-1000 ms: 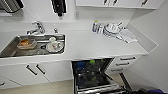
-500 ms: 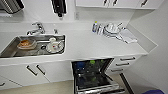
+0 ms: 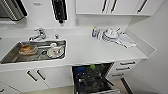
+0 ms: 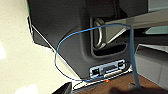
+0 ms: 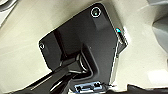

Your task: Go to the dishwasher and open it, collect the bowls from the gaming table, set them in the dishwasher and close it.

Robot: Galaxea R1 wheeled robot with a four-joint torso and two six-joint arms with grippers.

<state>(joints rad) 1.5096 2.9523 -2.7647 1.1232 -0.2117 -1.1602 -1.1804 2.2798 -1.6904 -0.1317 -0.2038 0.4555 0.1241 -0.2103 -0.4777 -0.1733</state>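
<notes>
The dishwasher [image 3: 93, 78] stands open under the white counter [image 3: 82, 51], right of centre in the head view. Its dark inside shows green and blue items. The gaming table is out of view. Dishes sit in the steel sink [image 3: 10, 58]: a brownish-orange one [image 3: 27, 49] and white ones [image 3: 55, 51]. A stack of white dishes [image 3: 111, 35] rests at the back right of the counter.
White cabinet doors [image 3: 35, 77] flank the dishwasher on the left, drawers [image 3: 123, 67] on the right. A wall [image 3: 155, 62] closes the right side. A faucet [image 3: 37, 34] and a small bottle [image 3: 94, 31] stand on the counter. A blue cable [image 4: 65, 40] loops over my dark base above pale floor.
The whole head picture has slid slightly downward, so the camera has moved. The dishwasher, sink and dishes stand as before.
</notes>
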